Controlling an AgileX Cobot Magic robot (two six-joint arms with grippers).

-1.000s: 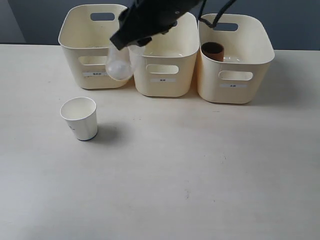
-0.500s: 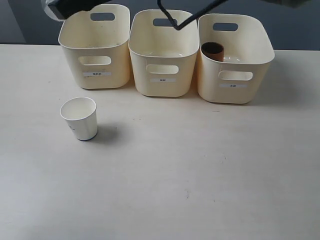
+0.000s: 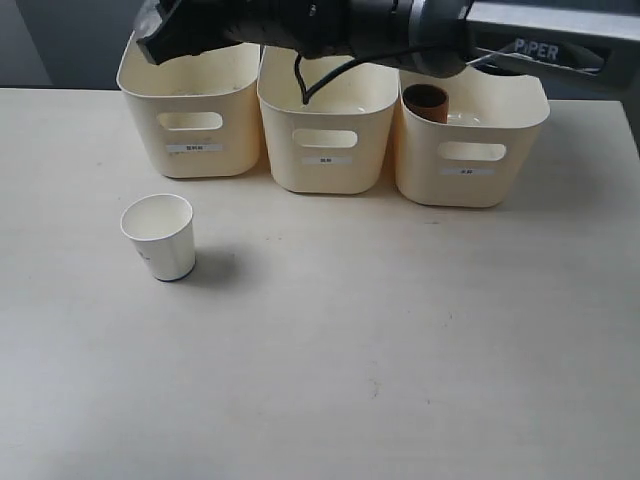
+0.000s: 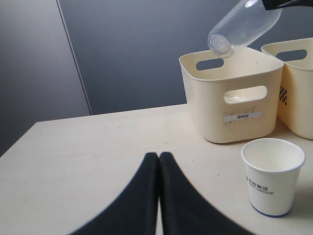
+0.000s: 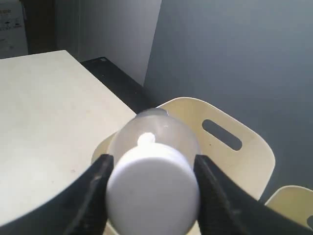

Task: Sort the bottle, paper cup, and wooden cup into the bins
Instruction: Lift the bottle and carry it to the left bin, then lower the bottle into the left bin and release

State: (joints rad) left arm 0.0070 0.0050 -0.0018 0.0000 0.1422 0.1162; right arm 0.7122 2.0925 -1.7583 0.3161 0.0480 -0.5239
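My right gripper (image 5: 152,164) is shut on the clear bottle (image 5: 155,131), its fingers pressing both sides just behind the white cap (image 5: 152,193). The arm reaches across from the right, and the gripper (image 3: 162,38) hangs over the left bin (image 3: 190,160). In the left wrist view the bottle (image 4: 243,25) is tilted above that bin (image 4: 230,100). The white paper cup (image 3: 160,236) stands upright on the table in front of it. The wooden cup (image 3: 426,102) lies inside the right bin (image 3: 470,180). My left gripper (image 4: 159,155) is shut and empty, out of the exterior view.
The middle bin (image 3: 325,160) stands between the other two along the table's back edge. The right arm (image 3: 420,25) and its cable span above the middle and right bins. A dark wall rises behind the bins.
The right gripper has carried the bottle from in front of the left and middle bins up and leftward, and now holds it over the left bin. The cups and bins are unmoved.
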